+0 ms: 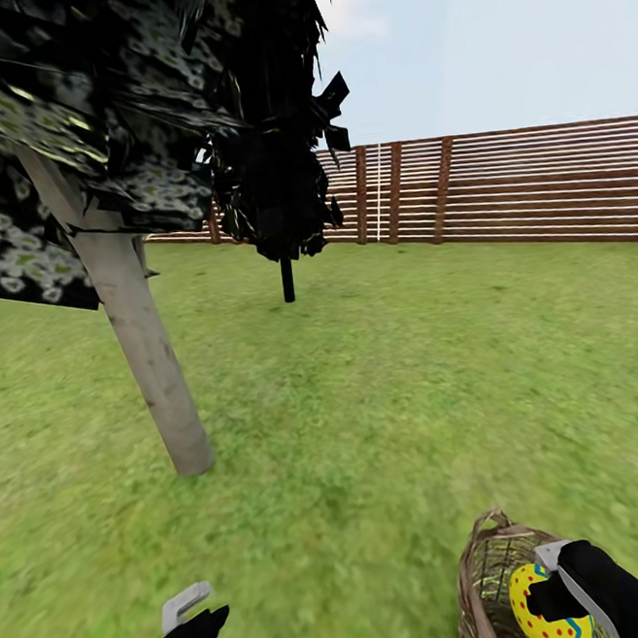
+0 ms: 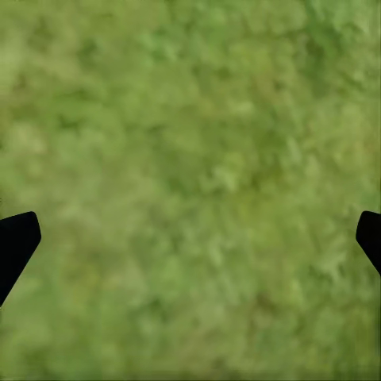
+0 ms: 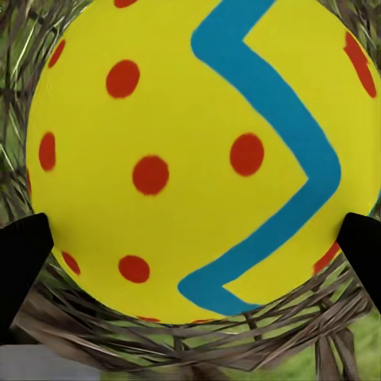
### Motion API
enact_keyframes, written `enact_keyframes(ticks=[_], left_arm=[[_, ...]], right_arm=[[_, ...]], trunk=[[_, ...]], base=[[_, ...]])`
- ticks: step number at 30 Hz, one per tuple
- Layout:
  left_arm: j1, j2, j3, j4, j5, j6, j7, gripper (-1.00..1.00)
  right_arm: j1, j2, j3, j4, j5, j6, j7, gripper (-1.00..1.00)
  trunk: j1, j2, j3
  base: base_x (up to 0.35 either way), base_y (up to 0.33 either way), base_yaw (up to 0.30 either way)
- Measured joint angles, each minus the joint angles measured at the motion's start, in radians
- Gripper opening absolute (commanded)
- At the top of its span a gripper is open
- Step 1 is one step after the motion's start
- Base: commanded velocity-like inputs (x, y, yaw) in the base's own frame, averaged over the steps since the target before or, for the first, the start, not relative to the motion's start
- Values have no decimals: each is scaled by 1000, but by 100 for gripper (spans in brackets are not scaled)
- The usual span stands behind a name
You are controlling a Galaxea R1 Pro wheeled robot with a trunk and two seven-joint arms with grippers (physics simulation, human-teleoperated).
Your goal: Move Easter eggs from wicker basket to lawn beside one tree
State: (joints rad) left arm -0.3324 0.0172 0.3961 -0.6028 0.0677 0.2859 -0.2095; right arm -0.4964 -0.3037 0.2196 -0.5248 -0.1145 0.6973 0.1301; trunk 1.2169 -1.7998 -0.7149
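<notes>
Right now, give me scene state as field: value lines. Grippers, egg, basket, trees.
right gripper: at the wicker basket, fingers either side of an Easter egg; contact not clear
egg: yellow, red spots, blue zigzag, sitting in the basket
other eggs: cannot tell
left gripper: open, empty, over the lawn
trees: leaning pale-trunk tree to the left ahead; black tree further back
boundary: slatted wooden fence
</notes>
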Motion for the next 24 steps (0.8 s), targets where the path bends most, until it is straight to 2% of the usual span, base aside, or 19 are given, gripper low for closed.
enact_keyframes(ticks=[11, 17, 24], left_arm=[[0, -6, -2, 3, -1, 1, 1, 100], [0, -8, -2, 3, -1, 1, -1, 100], [0, -12, -2, 3, -2, 1, 1, 100]], right_arm=[[0, 0, -1, -1, -2, 3, 0, -100], [0, 0, -1, 0, -3, 3, 0, -100], [0, -3, -3, -3, -4, 4, 1, -100]], trunk=[[-42, 77, 34], [-65, 119, 53], [-92, 168, 75]], base=[[0, 0, -269], [0, 0, -117], [0, 0, -290]])
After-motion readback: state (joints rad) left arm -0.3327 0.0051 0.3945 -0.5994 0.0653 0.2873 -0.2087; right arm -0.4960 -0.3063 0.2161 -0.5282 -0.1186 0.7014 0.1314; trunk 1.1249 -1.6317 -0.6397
